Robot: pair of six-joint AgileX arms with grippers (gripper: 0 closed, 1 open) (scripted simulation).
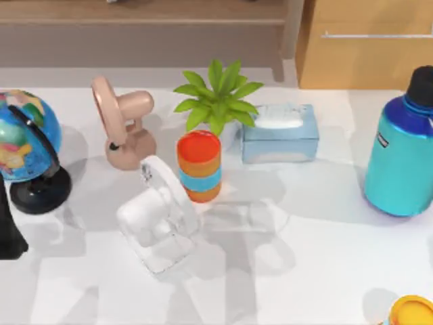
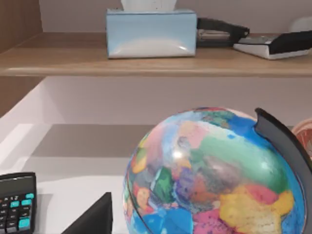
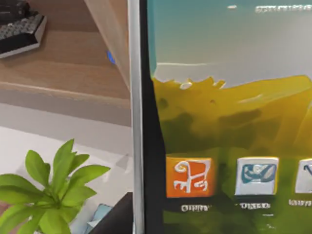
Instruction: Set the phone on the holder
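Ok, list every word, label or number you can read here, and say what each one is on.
No text here can be read.
Phone: captions under the app icons are blurred.
Teal bottle: small label, too small to read.
Calculator: key markings too small.
Globe: no legible names.

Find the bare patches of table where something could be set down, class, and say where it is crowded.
Bare table spreads right of the white holder, between the tissue box and yellow object. Crowded: globe, pink fan, plant, stacked cups.
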